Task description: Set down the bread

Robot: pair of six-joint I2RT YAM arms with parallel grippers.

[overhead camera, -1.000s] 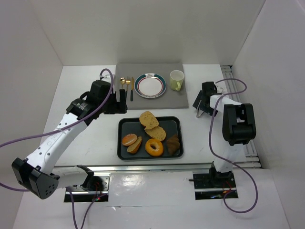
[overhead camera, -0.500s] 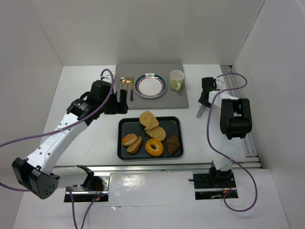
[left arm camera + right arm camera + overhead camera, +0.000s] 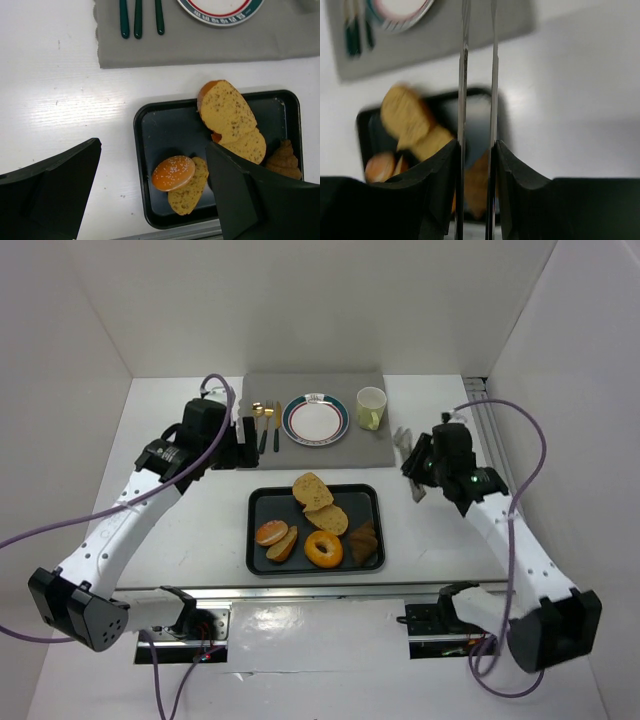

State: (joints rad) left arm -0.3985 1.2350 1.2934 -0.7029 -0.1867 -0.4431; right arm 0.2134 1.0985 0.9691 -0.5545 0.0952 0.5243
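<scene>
White desk (image 3: 180, 530), tray (image 3: 258, 560) by its near edge: bread (image 3: 312, 490) sits left of my right fingers (image 3: 435, 175), clamped on tongs (image 3: 464, 75) aimed toward the far edge; left fingers (image 3: 55, 185) spread empty.

The white table (image 3: 420, 530) bears two things directly. A grey mat (image 3: 330, 455) lies flat at the middle of its far edge. A black tray (image 3: 265, 505) sits just before it, toward the near edge, a narrow gap between them.
</scene>
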